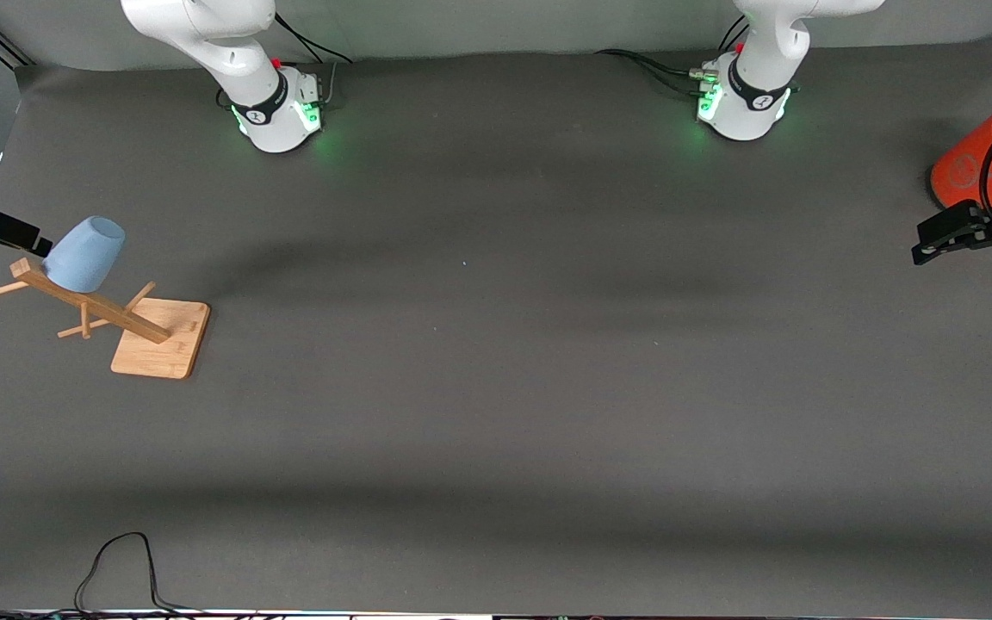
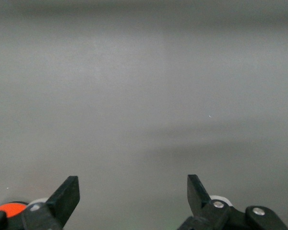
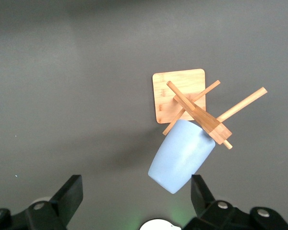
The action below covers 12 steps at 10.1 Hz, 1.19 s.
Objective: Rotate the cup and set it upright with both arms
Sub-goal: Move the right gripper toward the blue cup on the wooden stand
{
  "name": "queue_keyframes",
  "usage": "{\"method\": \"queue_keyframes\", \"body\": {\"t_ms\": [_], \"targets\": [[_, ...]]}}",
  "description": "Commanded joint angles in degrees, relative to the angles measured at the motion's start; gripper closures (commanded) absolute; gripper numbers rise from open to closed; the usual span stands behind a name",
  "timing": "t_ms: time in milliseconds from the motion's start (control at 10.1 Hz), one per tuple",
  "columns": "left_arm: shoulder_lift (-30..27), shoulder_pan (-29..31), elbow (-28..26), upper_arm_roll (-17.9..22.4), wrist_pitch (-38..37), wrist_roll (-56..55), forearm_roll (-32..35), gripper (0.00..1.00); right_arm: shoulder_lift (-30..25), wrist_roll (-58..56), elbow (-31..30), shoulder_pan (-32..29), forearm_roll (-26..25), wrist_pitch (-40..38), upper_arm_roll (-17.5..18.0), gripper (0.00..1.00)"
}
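A wide table (image 1: pixel 496 387) under a dark grey matte cover fills the front view. At middle left of the frame, a wooden rack (image 1: pixel 160 337) stands on it by its square base. Two white arm bases (image 1: pixel 285 108) glow green along the top. An orange cylinder (image 1: pixel 982 164) sits at the upper right edge. A black cable (image 1: pixel 117 564) loops along the bottom left.

Even, diffuse overhead light on the dark table (image 1: pixel 496 387), no glare. Soft broad shadow bands cross it. Green glow pools around both arm bases. Left wrist view hazy, possibly out of focus; right wrist view sharp, faint shadow beside the cup (image 3: pixel 181 156)
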Motion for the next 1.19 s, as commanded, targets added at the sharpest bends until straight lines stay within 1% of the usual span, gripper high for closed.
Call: {"method": "queue_keyframes", "body": {"t_ms": [0, 298, 795, 895, 1094], "targets": [[-0.7, 0.1, -0.9, -0.1, 1.2, -0.7, -0.3, 0.0, -1.3, -0.1, -0.8, 1.6, 1.2, 0.7, 0.4, 0.0], [-0.5, 0.8, -0.5, -0.1, 1.3, -0.7, -1.2, 0.0, -1.3, -0.2, -0.8, 3.1, 1.2, 1.5, 0.4, 0.0], [-0.4, 0.7, -0.3, -0.2, 1.3, -0.7, -1.2, 0.0, -1.3, -0.1, -0.9, 3.1, 1.2, 1.2, 0.3, 0.0], [-0.4, 0.6, -0.3, -0.3, 1.3, -0.7, -1.2, 0.0, -1.5, 0.3, -1.0, 3.1, 1.2, 1.0, -0.2, 0.0], [-0.4, 0.6, -0.3, -0.3, 2.3, -0.7, -1.2, 0.0, -3.2, 0.8, -3.3, 3.0, 1.2, 1.2, -1.2, 0.0]]}}
